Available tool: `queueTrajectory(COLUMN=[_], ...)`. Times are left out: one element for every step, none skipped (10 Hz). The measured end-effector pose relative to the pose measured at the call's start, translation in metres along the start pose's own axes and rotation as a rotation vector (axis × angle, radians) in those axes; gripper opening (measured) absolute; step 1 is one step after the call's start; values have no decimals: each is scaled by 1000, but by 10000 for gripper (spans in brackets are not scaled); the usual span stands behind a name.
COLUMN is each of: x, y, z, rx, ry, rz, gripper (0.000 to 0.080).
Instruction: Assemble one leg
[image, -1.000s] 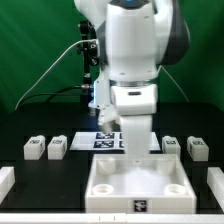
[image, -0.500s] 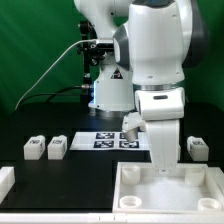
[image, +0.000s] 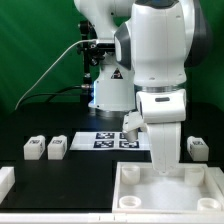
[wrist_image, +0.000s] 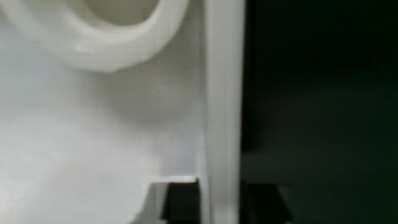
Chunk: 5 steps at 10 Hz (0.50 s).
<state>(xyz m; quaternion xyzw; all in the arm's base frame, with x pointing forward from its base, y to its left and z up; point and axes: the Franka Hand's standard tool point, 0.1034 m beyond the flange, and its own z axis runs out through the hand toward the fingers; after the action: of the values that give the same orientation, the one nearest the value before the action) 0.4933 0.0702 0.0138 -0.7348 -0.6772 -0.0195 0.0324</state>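
Two-finger gripper (wrist_image: 217, 205) appears clenched on the raised rim of the big white square tray-like piece (image: 135, 190), likely to position it, while a small white block-like plastic leg (image: 197, 148) lies untouched on the black table (image: 60, 175) just behind, two matching legs (image: 33, 148) well apart.

**Bright, even room light; wrist camera badly blurred**

The exterior view is evenly lit, with soft glare on the white arm (image: 160, 50) and only faint grey shadow inside the tray (image: 128, 178). The black desk (image: 60, 185) reads flat and dark, so each white leg (image: 33, 149) stands out clearly. The wrist view is wholly out of focus: the tray's rim is smeared, its surface shaded grey, and the desk beside it featureless black
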Motion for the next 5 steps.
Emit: queueTrajectory(x=[0, 0, 0, 0, -1], y=[0, 0, 0, 0, 0], z=[0, 0, 0, 0, 0], rx=[0, 0, 0, 0, 0], ry=[0, 0, 0, 0, 0], rz=[0, 1, 1, 1, 1], gripper=[227, 410, 544, 627, 627])
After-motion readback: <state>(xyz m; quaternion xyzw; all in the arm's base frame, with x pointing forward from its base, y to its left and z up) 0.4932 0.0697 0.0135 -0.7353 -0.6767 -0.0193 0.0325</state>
